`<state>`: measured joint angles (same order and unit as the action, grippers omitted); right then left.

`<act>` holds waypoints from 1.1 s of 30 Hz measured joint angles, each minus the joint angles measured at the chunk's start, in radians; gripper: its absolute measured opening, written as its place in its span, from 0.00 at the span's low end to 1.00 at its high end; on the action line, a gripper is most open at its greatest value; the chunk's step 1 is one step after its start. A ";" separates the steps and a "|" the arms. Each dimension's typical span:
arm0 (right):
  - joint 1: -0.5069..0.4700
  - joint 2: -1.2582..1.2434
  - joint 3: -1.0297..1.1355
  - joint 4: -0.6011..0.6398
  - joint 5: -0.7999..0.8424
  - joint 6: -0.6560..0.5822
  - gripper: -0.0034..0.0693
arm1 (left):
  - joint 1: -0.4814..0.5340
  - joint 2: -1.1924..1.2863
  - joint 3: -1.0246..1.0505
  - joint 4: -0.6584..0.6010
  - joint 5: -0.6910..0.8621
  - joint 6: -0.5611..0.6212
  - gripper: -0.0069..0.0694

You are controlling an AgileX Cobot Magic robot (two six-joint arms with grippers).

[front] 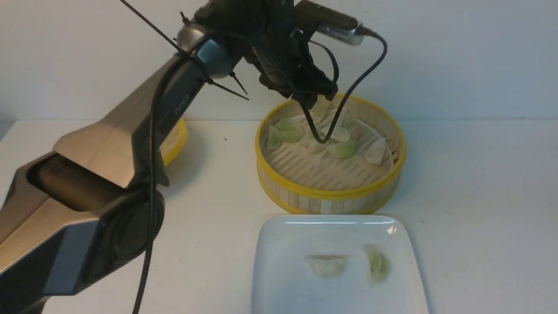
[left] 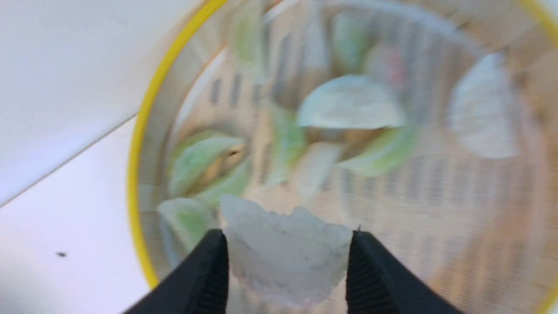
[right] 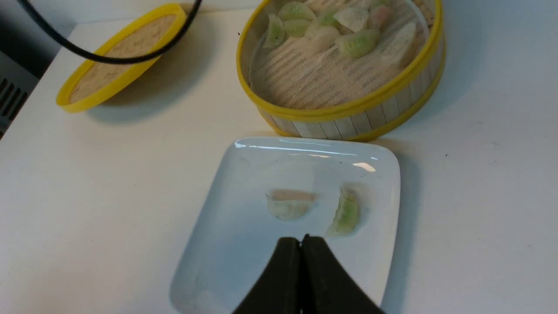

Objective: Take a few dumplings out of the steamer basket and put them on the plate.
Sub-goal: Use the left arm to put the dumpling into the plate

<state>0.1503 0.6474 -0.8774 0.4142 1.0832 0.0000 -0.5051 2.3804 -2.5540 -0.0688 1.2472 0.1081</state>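
The steamer basket stands mid-table with several dumplings at the back of its slatted floor. My left gripper hangs over the basket's far side. In the left wrist view the left gripper is shut on a pale white dumpling, which touches both black fingers. The white square plate lies in front of the basket and carries a pale dumpling and a green one. My right gripper is shut and empty above the plate, well away from the green dumpling.
The shallow yellow-rimmed lid lies at the back left, partly behind the left arm. The left arm's black cable loops down across the front view of the basket. A white wall closes off the back of the table.
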 joint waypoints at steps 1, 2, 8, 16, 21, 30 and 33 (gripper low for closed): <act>0.000 0.000 0.000 0.000 0.004 0.000 0.03 | 0.000 -0.028 0.027 -0.023 0.000 0.000 0.50; 0.000 0.000 0.000 0.000 0.006 0.000 0.03 | 0.000 -0.051 0.057 -0.042 0.000 0.000 0.50; 0.000 0.000 0.000 0.000 0.013 0.000 0.03 | 0.000 -0.263 0.442 -0.105 0.000 0.001 0.50; 0.000 0.000 0.000 0.000 0.003 -0.035 0.03 | -0.061 -0.407 0.953 -0.238 -0.037 0.133 0.50; 0.000 0.000 0.000 0.000 0.001 -0.042 0.03 | -0.098 -0.381 0.998 -0.261 -0.165 0.179 0.50; 0.000 0.000 0.000 0.001 0.000 -0.042 0.03 | -0.101 -0.326 0.998 -0.216 -0.318 0.182 0.50; 0.000 0.000 0.000 0.001 0.000 -0.042 0.03 | -0.101 -0.313 0.998 -0.203 -0.313 0.182 0.51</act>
<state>0.1503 0.6474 -0.8774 0.4154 1.0828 -0.0423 -0.6066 2.0670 -1.5558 -0.2717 0.9342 0.2902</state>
